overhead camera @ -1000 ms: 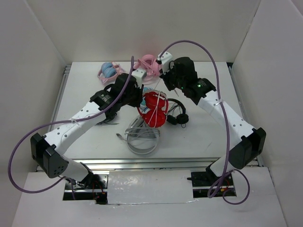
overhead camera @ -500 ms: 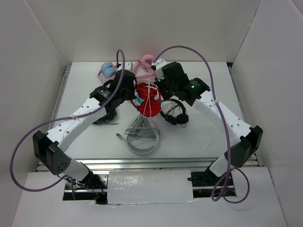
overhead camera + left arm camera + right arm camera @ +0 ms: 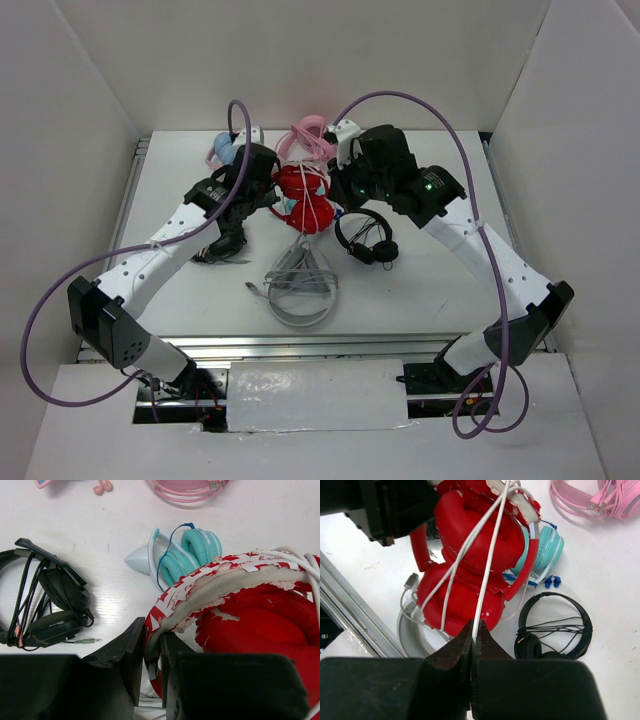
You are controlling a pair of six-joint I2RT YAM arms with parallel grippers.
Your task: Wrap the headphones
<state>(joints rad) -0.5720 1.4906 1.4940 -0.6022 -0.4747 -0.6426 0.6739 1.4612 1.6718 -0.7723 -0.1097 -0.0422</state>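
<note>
OK, we have the headphones (image 3: 303, 200) held between both claws, near the middle of the counter's (image 3: 400, 300) far edge. They look lifted off the surface.

- The left claw (image 3: 152, 652) is pinching the red headband. One finger sits on each side of it, at the spot where the covering is flaking to white.
- The right claw (image 3: 471, 636) is pressed together on the thin white cable (image 3: 487, 565).
- The cable runs taut from the tips up across both red cups and over the headband. A few more strands cross the lower cup.
- The cups are folded against each other.

On the counter we also see:
- teal headphones (image 3: 185, 555) just beside the red set, on its far side
- black headphones (image 3: 365, 238) toward the right edge, apart from the red ones
- pink headphones (image 3: 310, 135) at the far edge
- a grey coil (image 3: 298, 290) between the red set and the near edge
</note>
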